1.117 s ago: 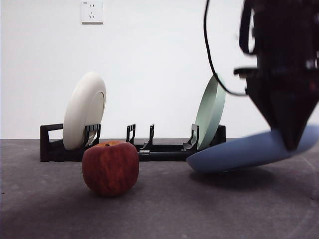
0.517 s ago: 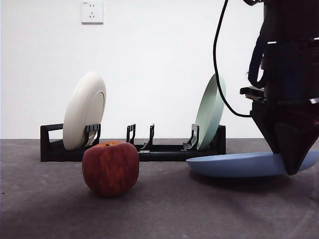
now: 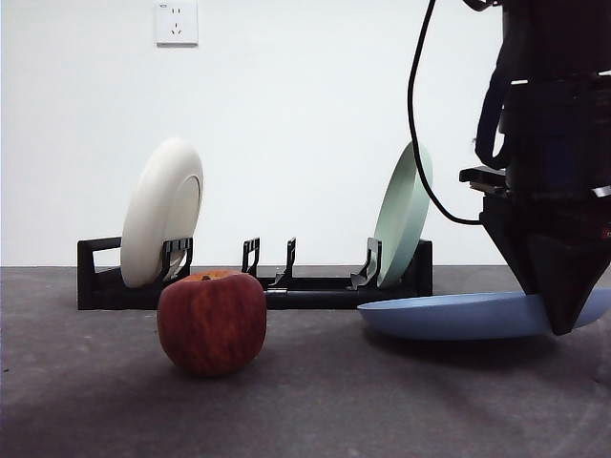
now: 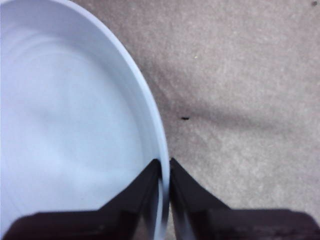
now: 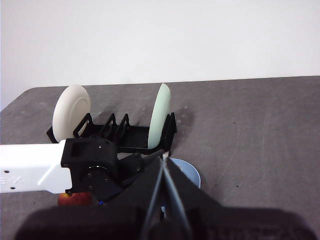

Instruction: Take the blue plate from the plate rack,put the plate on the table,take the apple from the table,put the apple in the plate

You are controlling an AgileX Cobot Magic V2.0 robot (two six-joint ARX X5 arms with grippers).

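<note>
The blue plate [image 3: 449,315] is still held tilted, low over the table [image 3: 334,401] at the right, in front of the plate rack [image 3: 286,286]. My left gripper [image 3: 561,322] comes down from above and is shut on the plate's right rim; the left wrist view shows the two jaws [image 4: 165,167] pinching that rim of the blue plate [image 4: 65,125]. The red apple [image 3: 211,322] sits on the table to the left, apart from the plate. My right gripper [image 5: 163,162] hangs high and back, shut on nothing, looking down on the rack [image 5: 125,137] and the plate [image 5: 190,172].
A cream-white plate [image 3: 160,212] stands upright in the rack's left end and a pale green plate [image 3: 403,215] in its right end, just behind the blue plate. The rack's middle slots hold nothing. A cable hangs beside the left arm.
One second ago the blue plate hung tilted in the left gripper; it has since come down but is still tilted. The apple and rack have not moved.
</note>
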